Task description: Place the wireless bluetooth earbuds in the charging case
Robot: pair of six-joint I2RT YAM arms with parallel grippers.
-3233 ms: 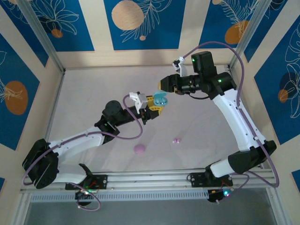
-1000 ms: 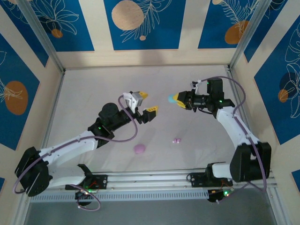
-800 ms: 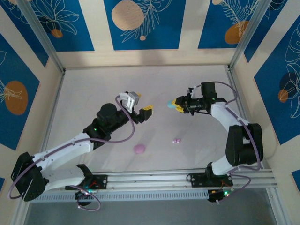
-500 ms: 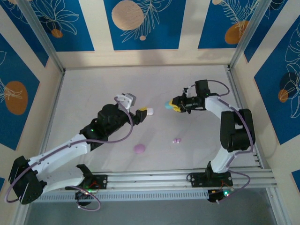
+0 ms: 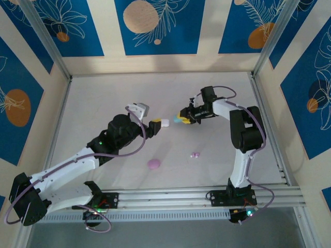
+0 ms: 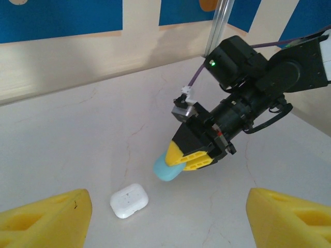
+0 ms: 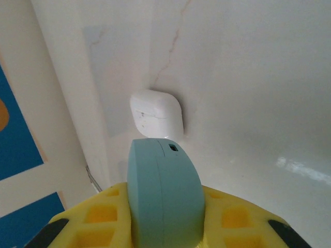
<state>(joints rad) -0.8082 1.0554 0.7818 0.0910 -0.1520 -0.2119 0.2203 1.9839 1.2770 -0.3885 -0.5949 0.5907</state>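
Pink case (image 5: 154,164): a rounded pebble lying on the table (image 5: 103,93), toward the arm bases and apart from both arms.
Left gripper (image 5: 156,124): high over the table, its yellow fingers (image 6: 51,217) spread wide with nothing between them.
White case (image 6: 129,200): lid down, flat on the table just ahead of the left gripper's fingers, near the teal case.
Teal case (image 6: 166,169): its rounded end juts past the yellow fingers clamping it; whether it touches the table cannot be told.
Right gripper (image 5: 183,117): clenched on the teal case, pointing toward the left gripper.
Pink earbuds (image 5: 195,154): tiny bits on the table, right of the pink case, well apart from both grippers.
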